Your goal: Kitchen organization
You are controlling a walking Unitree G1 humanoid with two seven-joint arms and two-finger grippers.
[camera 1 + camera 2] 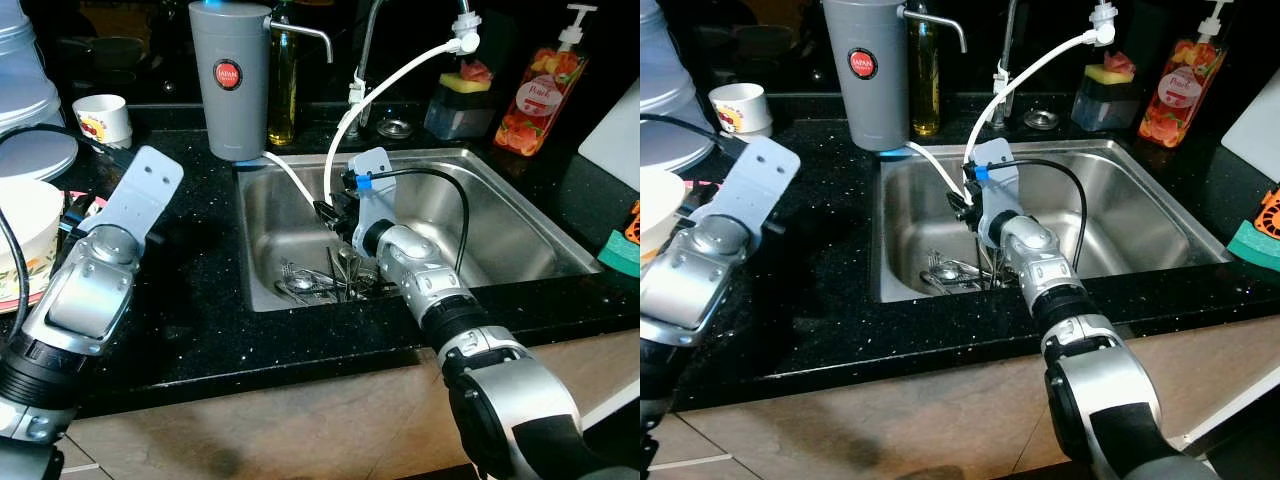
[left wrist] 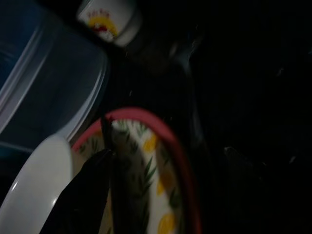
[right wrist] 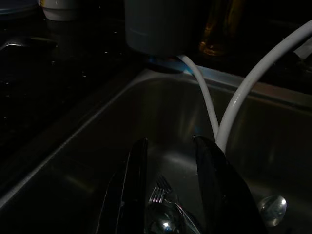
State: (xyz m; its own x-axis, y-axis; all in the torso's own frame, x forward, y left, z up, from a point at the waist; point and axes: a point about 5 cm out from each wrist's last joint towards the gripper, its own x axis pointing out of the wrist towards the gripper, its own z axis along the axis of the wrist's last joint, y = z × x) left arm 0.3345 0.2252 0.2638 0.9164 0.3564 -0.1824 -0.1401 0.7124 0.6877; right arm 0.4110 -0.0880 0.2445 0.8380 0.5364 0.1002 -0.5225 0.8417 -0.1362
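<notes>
Nearest to me, the right arm reaches over the front edge of the sink (image 1: 520, 255) and out above the basin. The right gripper (image 3: 168, 195) hangs well above the heap of cutlery (image 1: 325, 280) lying at the front left of the sink floor. Its two black fingers (image 3: 134, 190) stand apart with a fork's tines showing in the gap between them, gripping nothing. I take it the jaws are held spread like that so they can drop around one piece of the pile; forks and spoons lie tangled, so picking out a single one looks fiddly.

To the left of the sink, the left gripper (image 2: 105, 161) hovers over the countertop (image 1: 200, 310) above a red-rimmed patterned plate (image 2: 156, 165). Whether its fingers are parted or together I cannot tell, the wrist view being so dark.

Behind the sink's left corner stands a grey water filter jug (image 1: 235, 80), with a white hose (image 1: 385, 85) curving from the tap down into the basin. A small white cup (image 1: 103, 118) sits further left of the jug. Behind the sink's right side are a sponge holder (image 1: 460, 105) and an orange soap bottle (image 1: 540, 90). The counter is black speckled stone, glossy, with pale cabinet fronts below the sink.
</notes>
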